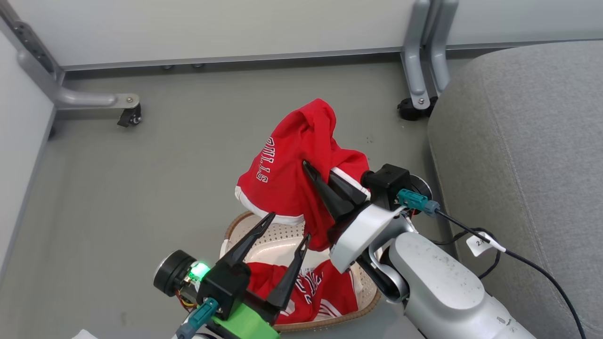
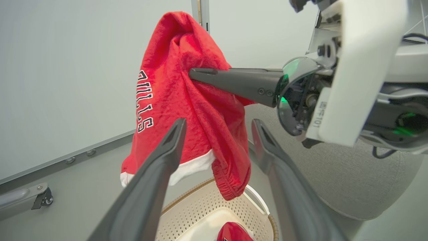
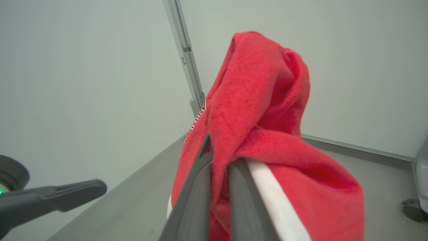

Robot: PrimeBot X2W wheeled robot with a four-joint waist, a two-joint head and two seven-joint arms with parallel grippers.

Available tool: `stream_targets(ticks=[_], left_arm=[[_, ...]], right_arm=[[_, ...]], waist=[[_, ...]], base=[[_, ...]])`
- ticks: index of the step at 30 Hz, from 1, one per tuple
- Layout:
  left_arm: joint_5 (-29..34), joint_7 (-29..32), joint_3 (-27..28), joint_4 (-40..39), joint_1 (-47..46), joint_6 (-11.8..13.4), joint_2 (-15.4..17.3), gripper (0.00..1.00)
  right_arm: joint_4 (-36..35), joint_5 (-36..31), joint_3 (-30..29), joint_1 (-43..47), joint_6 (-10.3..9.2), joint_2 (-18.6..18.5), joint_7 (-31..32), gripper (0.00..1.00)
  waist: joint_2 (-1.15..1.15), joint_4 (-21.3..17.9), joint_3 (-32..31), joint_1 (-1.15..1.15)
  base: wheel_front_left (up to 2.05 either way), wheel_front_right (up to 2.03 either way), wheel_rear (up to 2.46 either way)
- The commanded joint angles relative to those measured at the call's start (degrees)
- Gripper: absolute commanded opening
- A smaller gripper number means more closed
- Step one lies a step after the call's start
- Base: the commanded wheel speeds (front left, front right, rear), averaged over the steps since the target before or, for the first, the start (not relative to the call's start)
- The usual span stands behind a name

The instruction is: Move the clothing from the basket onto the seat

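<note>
Seat (image 1: pixel 518 141): the big grey cushion on my right, with nothing red on it. It is the drop spot, so I judge the carry has to swing that way.
Basket (image 1: pixel 231 230): on the floor near the seat, directly under both grippers, so anything that slips falls back inside.
Lifted garment (image 1: pixel 292 165): hangs bunched in the air above the basket, its white-trimmed hem just over the rim. Held this high, it should clear the rim on the way across.
Second garment (image 1: pixel 320 292): lies in the basket's near end, partly hidden behind my left fingers. It is not yet moved.
Right gripper (image 1: pixel 318 168): fingers pinched tight on a fold near the middle of the lifted garment. Cloth drapes down either side, which is why it hangs as a lump.
Left gripper (image 1: pixel 289 225): jaws spread wide with nothing between them, tips just under the hem. I judge it free for the second garment.
</note>
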Motion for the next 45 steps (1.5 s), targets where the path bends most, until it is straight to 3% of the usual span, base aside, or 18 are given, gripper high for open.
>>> stream_targets(ticks=[1,13,19,27,36,45], left_arm=[[0.27,-0.25,0.09,0.25,0.03,0.22,0.6,1.0],[0.39,0.71,0.0,-0.12,-1.95,0.36,2.04,1.0],[0.77,1.38,-0.19,-0.23,-3.85,0.05,2.77,1.0],[1.13,2.72,-0.97,-1.22,-5.64,-0.64,4.12,1.0],[1.85,4.74,-1.65,-3.89,-8.48,-1.18,5.34,1.0],[3.22,6.78,-2.58,-7.19,-16.0,-2.39,6.94,1.0]], right_arm=[[0.09,-0.36,-0.41,0.41,0.0,-0.15,-0.42,0.0],[-0.57,-0.68,-3.35,0.79,0.0,-0.29,-0.78,0.0],[-0.15,-1.71,-7.29,1.63,0.0,-0.57,-1.27,0.0],[0.2,-3.4,-14.43,3.78,0.0,-1.52,-1.72,0.0],[0.37,-4.29,-23.47,4.17,0.0,-2.54,-2.11,0.0],[-2.23,-4.41,-37.45,-2.53,0.0,-4.42,-2.01,0.0]], waist=[[0.0,-1.29,0.13,0.0],[0.0,-14.77,3.13,0.0],[0.0,-21.61,5.09,0.0],[0.0,-27.88,7.92,0.0],[0.0,-30.14,13.08,0.0],[0.0,-24.76,23.01,0.0]], base=[[0.0,0.0,0.0],[0.0,0.0,0.0],[0.0,0.0,0.0],[0.0,0.0,0.0],[0.0,0.0,0.0],[0.0,0.0,0.0]])
